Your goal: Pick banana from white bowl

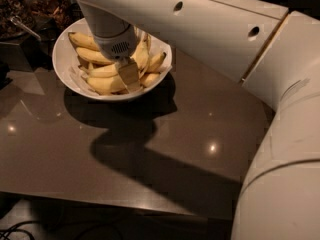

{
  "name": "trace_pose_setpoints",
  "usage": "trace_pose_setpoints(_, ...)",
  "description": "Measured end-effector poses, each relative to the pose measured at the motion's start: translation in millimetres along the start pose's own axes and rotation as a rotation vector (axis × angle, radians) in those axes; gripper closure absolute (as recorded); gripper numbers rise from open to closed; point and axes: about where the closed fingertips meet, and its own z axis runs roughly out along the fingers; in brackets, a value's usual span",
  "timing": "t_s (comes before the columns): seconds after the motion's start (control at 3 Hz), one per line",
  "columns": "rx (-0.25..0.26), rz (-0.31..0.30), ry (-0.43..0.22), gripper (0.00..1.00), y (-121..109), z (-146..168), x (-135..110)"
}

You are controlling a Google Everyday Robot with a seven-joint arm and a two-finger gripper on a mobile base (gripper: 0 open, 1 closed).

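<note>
The white bowl [67,71] stands at the back left of the dark table and holds a pile of yellow bananas [102,84]. I cannot pick out the longest banana with the dark stem tip, because the arm covers the middle of the pile. My gripper [129,78] reaches straight down from its round grey wrist [117,43] into the middle of the pile. Its tip is among the bananas on the side nearer the camera.
My white arm [200,29] crosses the top of the view and its thick lower segment [285,174] fills the right side. Dark containers with food [45,6] stand behind the bowl at the back left. The brown table [165,149] ends a little above the bottom of the view.
</note>
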Motion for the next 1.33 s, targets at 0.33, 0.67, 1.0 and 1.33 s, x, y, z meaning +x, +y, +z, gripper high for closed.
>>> trace_pose_setpoints(0.33, 0.0, 0.0, 0.0, 0.44, -0.5, -2.3, 0.4)
trace_pose_setpoints(0.67, -0.012, -0.003, -0.012, 0.45, 1.6, 0.7, -2.4)
trace_pose_setpoints(1.0, -0.019, -0.006, -0.019, 0.47, 2.6, 0.9, -3.8)
trace_pose_setpoints(1.33, -0.021, -0.01, -0.035, 0.65, 6.5, 1.1, -5.4)
